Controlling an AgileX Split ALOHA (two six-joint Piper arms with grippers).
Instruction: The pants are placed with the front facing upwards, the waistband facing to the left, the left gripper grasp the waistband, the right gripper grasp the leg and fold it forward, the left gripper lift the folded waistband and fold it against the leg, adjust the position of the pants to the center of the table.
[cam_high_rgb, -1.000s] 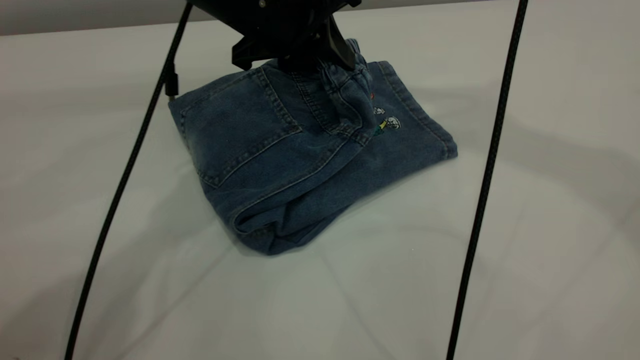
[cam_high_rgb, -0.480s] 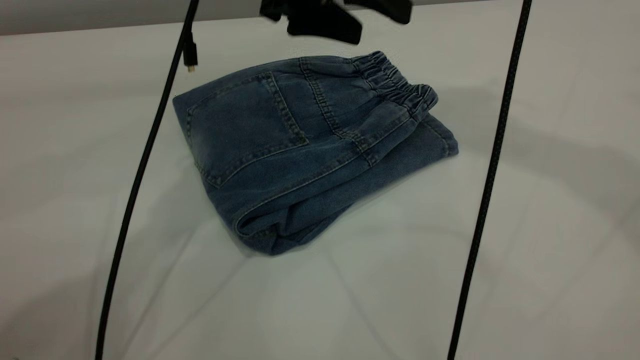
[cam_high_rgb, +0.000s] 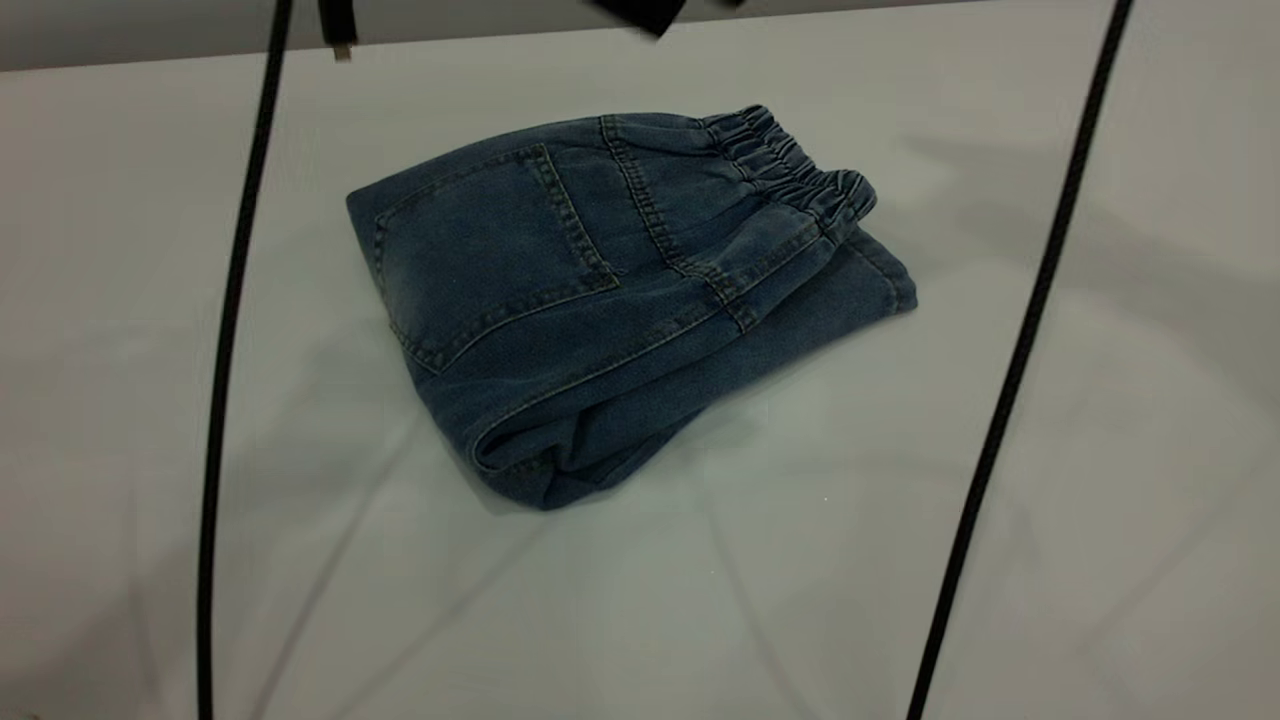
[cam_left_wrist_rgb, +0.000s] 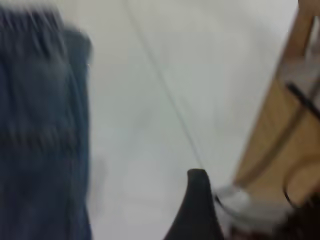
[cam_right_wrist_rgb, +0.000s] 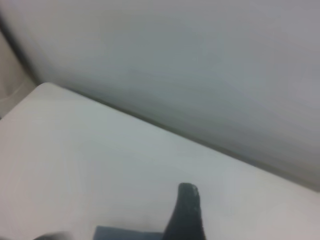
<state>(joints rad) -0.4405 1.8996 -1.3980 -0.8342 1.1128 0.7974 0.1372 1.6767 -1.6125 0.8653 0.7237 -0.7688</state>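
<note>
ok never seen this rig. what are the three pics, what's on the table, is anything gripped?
It is a two-arm robot at a table. The wide picture is from an outside camera; the other two come from cameras on each arm's wrist. Folded denim pants lie on the table, the waistband on top, over the leg. Nothing is held. A dark bit at the wide picture's top edge belongs to an arm above the pants. One black finger of the left gripper shows beside the pants, one finger of the right gripper over the table. Two black cables hang in front.
</note>
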